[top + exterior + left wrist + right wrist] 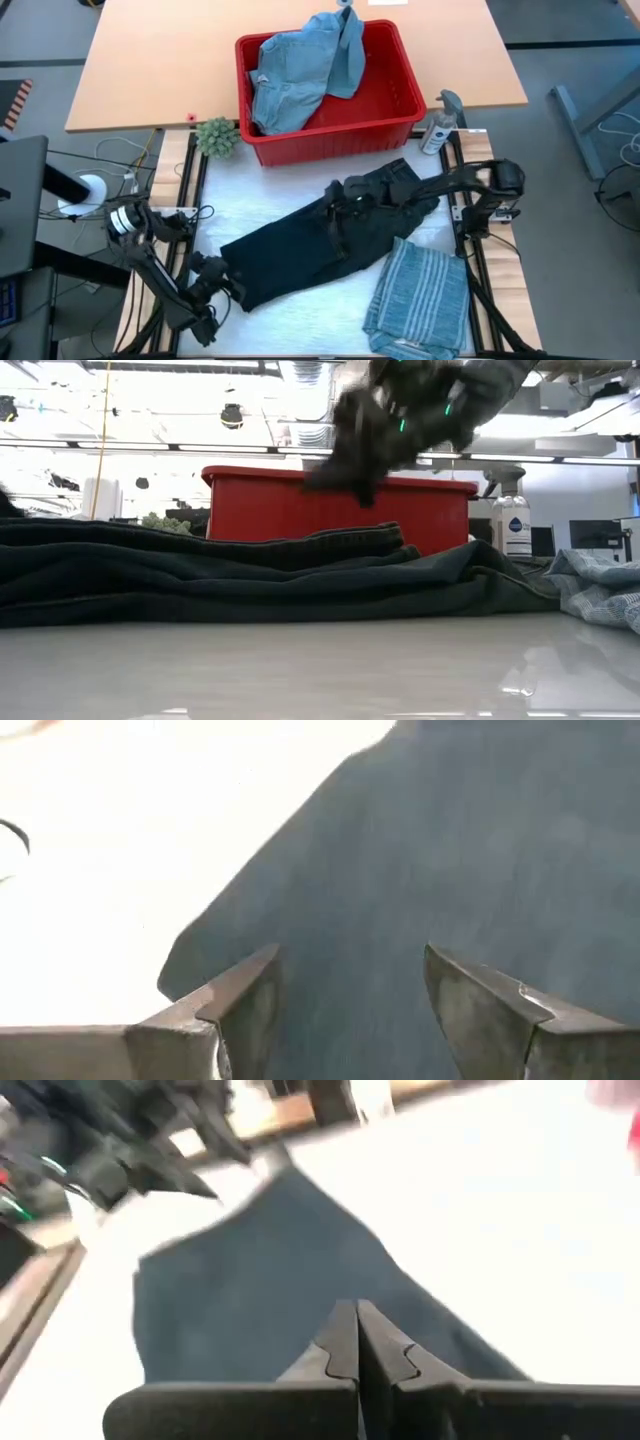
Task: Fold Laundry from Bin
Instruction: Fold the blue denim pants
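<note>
Red bin (400, 95) beyond both pincers holds light blue denim (300, 70), one piece draped over its far rim. High view shows the striped shirt (420, 295) folded just beside the right pincer (345, 205) and a spray bottle (438, 125) by the bin; left wrist view shows the left pincer (345, 1010) with fingers apart, over the trousers (310, 245) edge, holding nothing. Right pincer fingers together, above the trousers spread on the surface (240, 190); whether it pinches cloth, cannot tell.
</note>
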